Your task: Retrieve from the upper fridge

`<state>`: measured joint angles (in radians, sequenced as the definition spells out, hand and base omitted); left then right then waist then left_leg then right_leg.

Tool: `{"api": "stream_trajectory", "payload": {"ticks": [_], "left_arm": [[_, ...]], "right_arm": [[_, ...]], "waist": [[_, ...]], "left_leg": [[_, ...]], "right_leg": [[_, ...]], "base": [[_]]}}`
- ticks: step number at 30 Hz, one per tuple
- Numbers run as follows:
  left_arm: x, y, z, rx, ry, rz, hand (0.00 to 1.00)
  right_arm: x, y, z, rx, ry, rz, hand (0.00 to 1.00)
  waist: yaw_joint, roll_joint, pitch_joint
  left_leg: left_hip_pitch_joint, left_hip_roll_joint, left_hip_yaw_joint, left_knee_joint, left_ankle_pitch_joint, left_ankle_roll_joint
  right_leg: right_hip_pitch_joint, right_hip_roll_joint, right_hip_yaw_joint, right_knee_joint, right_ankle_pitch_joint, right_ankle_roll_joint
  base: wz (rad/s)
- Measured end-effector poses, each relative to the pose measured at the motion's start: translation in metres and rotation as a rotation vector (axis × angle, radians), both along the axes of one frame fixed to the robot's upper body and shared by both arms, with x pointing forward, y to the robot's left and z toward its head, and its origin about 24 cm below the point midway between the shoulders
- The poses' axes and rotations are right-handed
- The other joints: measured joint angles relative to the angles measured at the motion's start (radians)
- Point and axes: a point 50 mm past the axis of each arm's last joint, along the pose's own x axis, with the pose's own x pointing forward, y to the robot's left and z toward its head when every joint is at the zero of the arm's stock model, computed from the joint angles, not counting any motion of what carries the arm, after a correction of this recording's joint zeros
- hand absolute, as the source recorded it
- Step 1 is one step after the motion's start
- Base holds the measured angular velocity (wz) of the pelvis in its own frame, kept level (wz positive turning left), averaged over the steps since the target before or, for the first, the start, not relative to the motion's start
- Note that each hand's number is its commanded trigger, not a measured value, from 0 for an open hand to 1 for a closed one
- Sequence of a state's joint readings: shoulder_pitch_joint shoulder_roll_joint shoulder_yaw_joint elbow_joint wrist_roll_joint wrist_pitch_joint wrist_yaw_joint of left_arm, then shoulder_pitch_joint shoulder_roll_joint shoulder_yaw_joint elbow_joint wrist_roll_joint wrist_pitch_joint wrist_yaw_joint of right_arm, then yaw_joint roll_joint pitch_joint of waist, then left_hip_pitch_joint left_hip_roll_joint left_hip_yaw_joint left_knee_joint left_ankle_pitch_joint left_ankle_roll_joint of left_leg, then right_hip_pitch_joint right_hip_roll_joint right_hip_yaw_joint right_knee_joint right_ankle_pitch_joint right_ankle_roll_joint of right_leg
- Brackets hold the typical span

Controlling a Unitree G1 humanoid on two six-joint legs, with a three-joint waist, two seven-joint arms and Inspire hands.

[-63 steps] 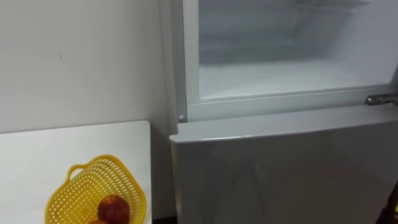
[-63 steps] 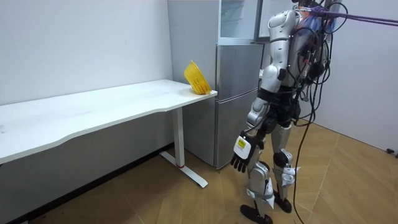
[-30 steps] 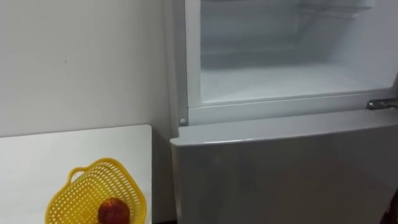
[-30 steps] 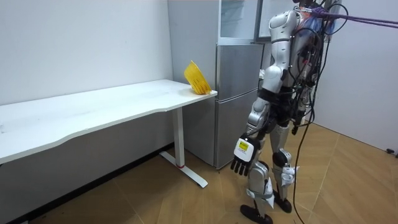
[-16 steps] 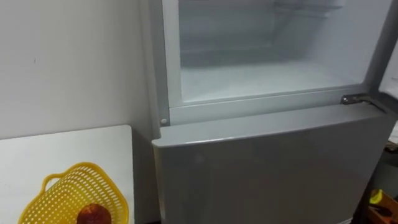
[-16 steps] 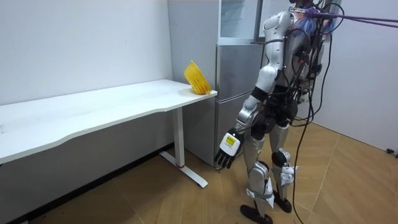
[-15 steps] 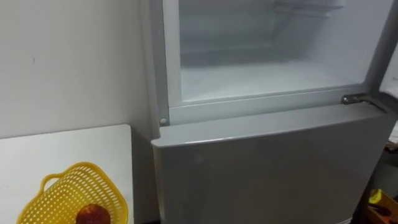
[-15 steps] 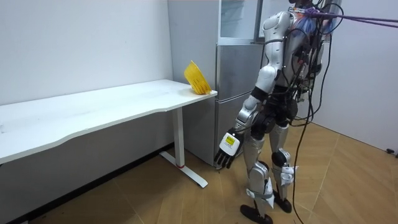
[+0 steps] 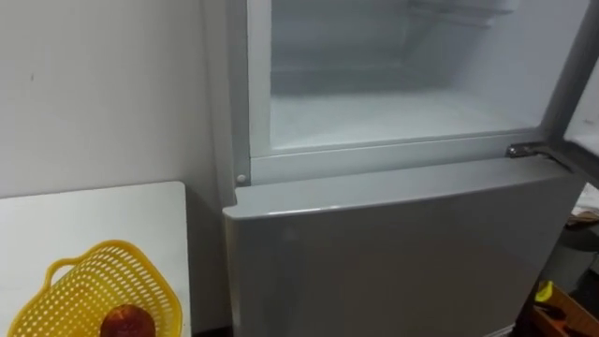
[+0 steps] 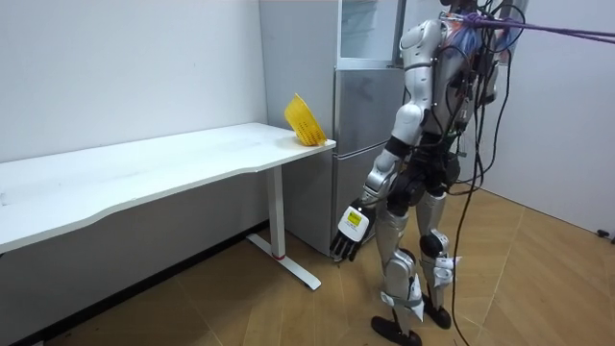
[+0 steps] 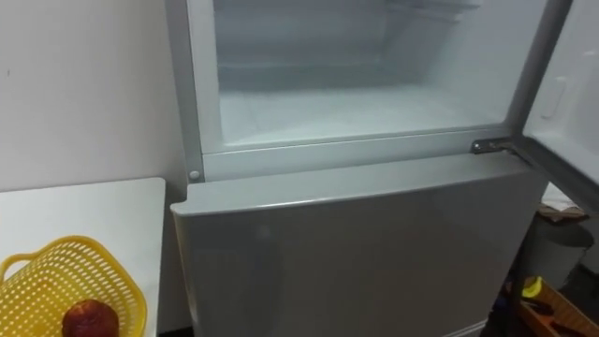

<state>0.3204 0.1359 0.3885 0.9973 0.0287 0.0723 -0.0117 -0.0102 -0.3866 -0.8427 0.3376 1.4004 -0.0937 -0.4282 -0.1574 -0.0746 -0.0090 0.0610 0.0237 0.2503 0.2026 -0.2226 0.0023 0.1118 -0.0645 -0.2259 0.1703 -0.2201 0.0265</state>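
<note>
The fridge's upper compartment (image 9: 393, 103) stands open straight ahead of me. Its white floor is bare in the part I see, and a shelf edge (image 9: 468, 9) crosses the top. The grey lower door (image 9: 393, 253) is closed. In the room view I stand close in front of the fridge (image 10: 370, 144). My left hand (image 10: 351, 231) hangs low by my thigh, held slightly forward, with relaxed fingers and nothing in it.
A yellow basket (image 9: 84, 285) holding a red apple (image 9: 126, 321) sits at the end of the white table (image 9: 94, 215), to the left of the fridge. The opened upper door (image 11: 571, 84) juts out at the right by its hinge (image 9: 524, 150). Orange clutter (image 9: 562, 309) lies low on the right.
My view has shifted to the right, so the fridge and basket sit further left in the picture. In the room view my left arm has swung forward toward the fridge.
</note>
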Motion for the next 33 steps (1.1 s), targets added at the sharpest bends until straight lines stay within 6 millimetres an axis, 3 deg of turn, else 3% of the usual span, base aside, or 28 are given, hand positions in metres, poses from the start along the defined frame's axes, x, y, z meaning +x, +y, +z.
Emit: {"api": "stream_trajectory", "payload": {"ticks": [7,12,22,24,29,33], "left_arm": [[-0.001,-0.004,-0.001,-0.018,-0.014,-0.009,0.00],[-0.008,-0.009,-0.004,-0.047,0.014,-0.023,0.00],[-0.023,-0.018,-0.007,-0.106,0.072,-0.039,0.00],[-0.023,-0.018,-0.008,-0.108,0.078,-0.055,0.00],[-0.023,-0.012,-0.006,-0.096,0.098,-0.108,0.00],[-0.018,-0.009,-0.006,-0.101,0.097,-0.136,0.00]], "right_arm": [[0.015,0.010,0.053,-0.205,-0.145,0.061,0.00],[0.038,0.038,0.087,-0.432,-0.264,0.253,0.00],[0.060,0.076,0.108,-0.638,-0.370,0.491,0.00],[0.064,0.089,0.116,-0.713,-0.433,0.569,0.00],[0.074,0.111,0.117,-0.876,-0.406,0.701,0.00],[0.079,0.122,0.113,-0.972,-0.358,0.790,0.00]], "waist": [[0.005,0.026,0.0027],[0.013,0.035,0.0009],[0.032,0.037,-0.0003],[0.042,0.028,-0.0010],[0.058,0.001,-0.0018],[0.081,-0.005,0.0006]], "left_leg": [[0.002,0.001,0.002,0.000,0.000,-0.001],[-0.005,0.001,0.002,0.001,0.000,0.000],[-0.014,0.005,0.008,0.001,0.004,0.001],[-0.012,0.004,0.001,0.004,0.006,0.001],[-0.012,0.005,-0.009,0.007,0.007,0.000],[-0.014,0.008,-0.009,0.012,0.007,0.000]], "right_leg": [[-0.007,-0.001,0.004,0.016,0.000,0.000],[-0.005,-0.002,0.003,0.020,0.000,0.000],[-0.030,-0.003,0.004,0.033,0.001,-0.003],[-0.025,-0.002,0.003,0.030,0.001,-0.003],[-0.021,0.000,0.001,0.028,0.003,-0.006],[-0.018,0.002,0.002,0.028,0.008,-0.008]], "base": [[-0.02],[0.00],[-0.03],[0.00],[0.01],[-0.04]]}}
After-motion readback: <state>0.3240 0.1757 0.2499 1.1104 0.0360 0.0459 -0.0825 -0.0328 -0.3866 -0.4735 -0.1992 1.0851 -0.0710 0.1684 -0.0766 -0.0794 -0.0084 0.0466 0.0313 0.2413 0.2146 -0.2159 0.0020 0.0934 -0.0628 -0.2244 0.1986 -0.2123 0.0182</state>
